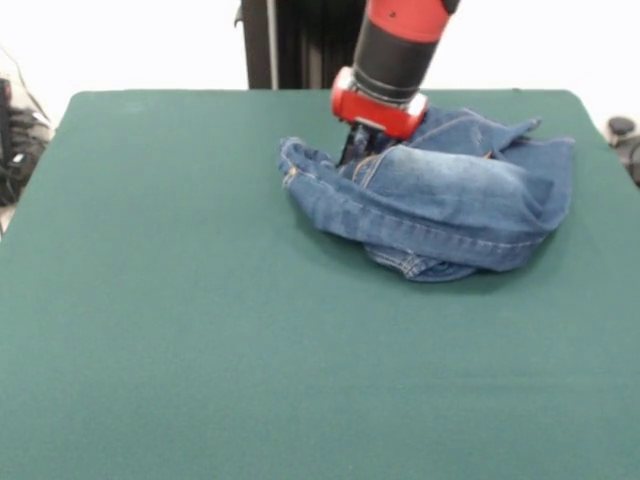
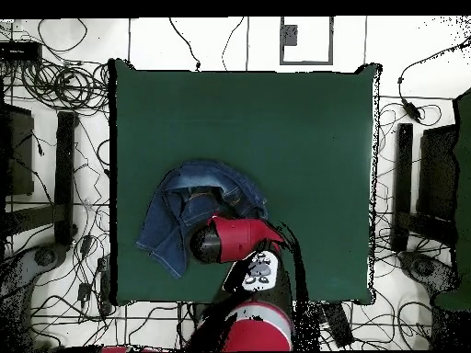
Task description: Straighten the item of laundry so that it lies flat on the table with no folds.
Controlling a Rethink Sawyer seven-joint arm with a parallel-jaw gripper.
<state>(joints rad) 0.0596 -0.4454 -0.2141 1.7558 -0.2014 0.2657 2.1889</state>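
The small blue denim jeans [image 1: 450, 195] lie crumpled in a folded heap at the far right of the dark green table [image 1: 200, 320]. Orange stitching shows along the seams. My gripper [image 1: 355, 148] comes down from the red and black arm and is pressed into the heap's far left edge, where denim folds hide its tips. In the overhead view the jeans [image 2: 184, 207] lie bunched at the table's [image 2: 304, 138] lower left, and the red arm [image 2: 241, 237] covers their right edge and hides the gripper.
The black pedestal [image 1: 290, 45] stands behind the table's far edge. Cables and dark equipment [image 2: 55, 138] surround the table on the floor. The jeans sit close to the table's far and right edges in the front view.
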